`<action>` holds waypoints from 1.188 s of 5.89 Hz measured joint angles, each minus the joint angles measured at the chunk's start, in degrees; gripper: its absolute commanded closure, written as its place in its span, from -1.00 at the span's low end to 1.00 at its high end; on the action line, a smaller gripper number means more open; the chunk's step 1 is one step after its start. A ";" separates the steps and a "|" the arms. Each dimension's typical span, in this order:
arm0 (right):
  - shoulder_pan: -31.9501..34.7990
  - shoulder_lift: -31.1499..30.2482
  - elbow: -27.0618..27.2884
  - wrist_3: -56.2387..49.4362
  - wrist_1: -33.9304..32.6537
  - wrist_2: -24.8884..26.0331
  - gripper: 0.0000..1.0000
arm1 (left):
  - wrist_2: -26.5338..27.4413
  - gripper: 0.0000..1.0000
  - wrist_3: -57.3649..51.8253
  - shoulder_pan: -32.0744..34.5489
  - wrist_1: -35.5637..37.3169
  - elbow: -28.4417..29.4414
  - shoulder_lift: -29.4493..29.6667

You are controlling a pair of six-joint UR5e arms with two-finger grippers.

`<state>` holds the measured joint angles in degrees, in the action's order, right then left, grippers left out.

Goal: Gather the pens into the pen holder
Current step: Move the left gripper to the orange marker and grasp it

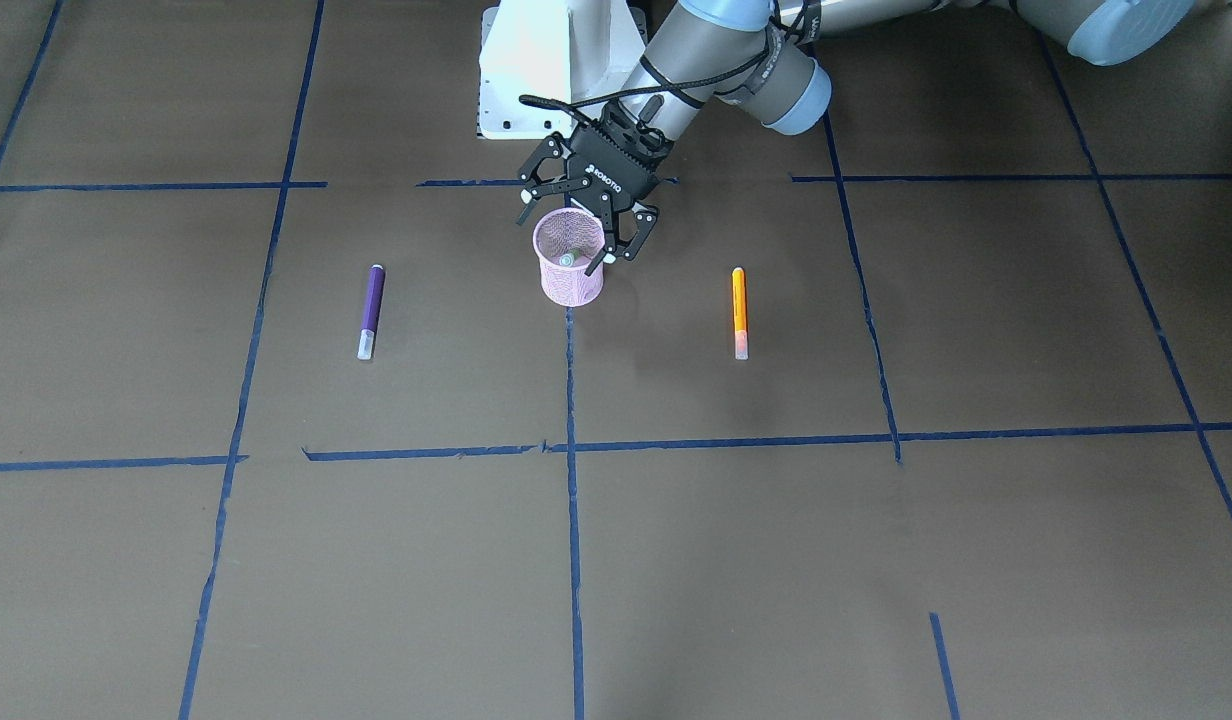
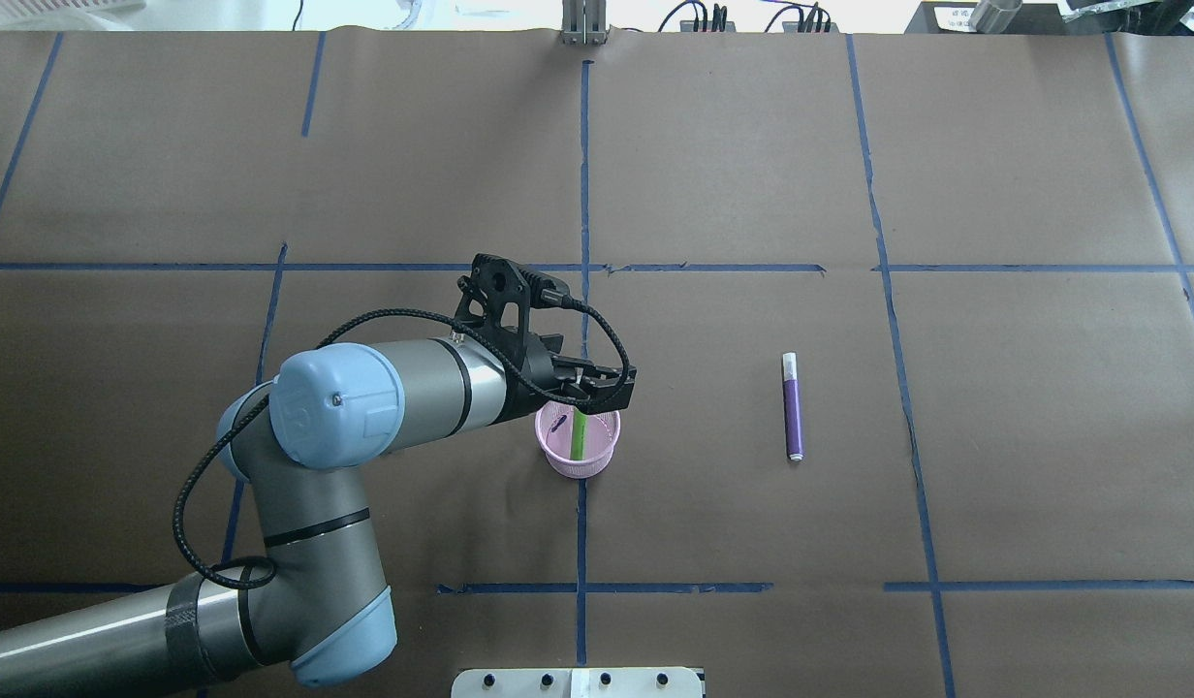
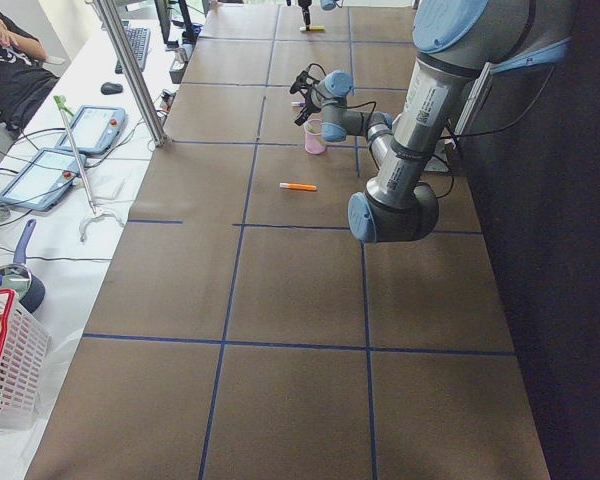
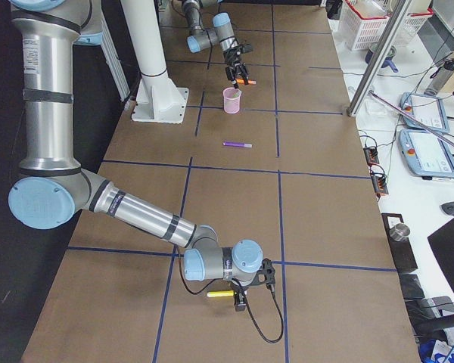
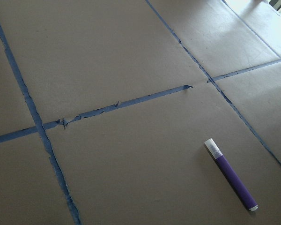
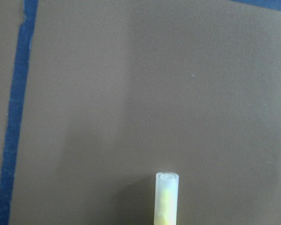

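Note:
The pink mesh pen holder (image 1: pixel 572 268) stands upright near the table's middle. The green pen (image 2: pixel 578 436) stands inside it. My left gripper (image 1: pixel 577 235) hovers just above the holder's rim, open and empty, with one finger on each side. The purple pen (image 1: pixel 371 310) lies flat to one side of the holder and the orange pen (image 1: pixel 739 312) to the other. The purple pen also shows in the left wrist view (image 5: pixel 232 174). My right gripper (image 4: pixel 240 296) is far off at the table's end, by a yellow pen (image 4: pixel 219 293). I cannot tell whether it is open or shut.
Brown paper with blue tape lines (image 1: pixel 572 500) covers the table. The robot's white base (image 1: pixel 536 70) stands just behind the holder. The yellow pen's pale cap (image 6: pixel 166 187) shows in the right wrist view. A white basket (image 3: pixel 5 360) and a pan sit off the table's side.

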<state>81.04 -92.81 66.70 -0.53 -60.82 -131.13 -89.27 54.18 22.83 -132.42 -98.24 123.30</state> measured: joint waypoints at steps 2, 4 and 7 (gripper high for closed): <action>0.00 0.00 -0.12 0.00 -0.06 0.06 -1.00 | -1.40 -1.00 0.06 3.53 5.54 -0.74 0.41; 0.00 0.00 -0.24 0.07 -0.09 0.06 -0.97 | -11.49 -1.00 0.03 10.18 16.39 -2.35 0.73; 0.00 0.00 -0.51 0.15 -0.26 0.01 -0.23 | -26.32 -1.00 -1.30 16.93 27.92 -2.71 0.67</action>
<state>81.03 -92.82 66.18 -0.38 -61.08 -131.12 -115.59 52.88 39.76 -104.50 -100.95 123.98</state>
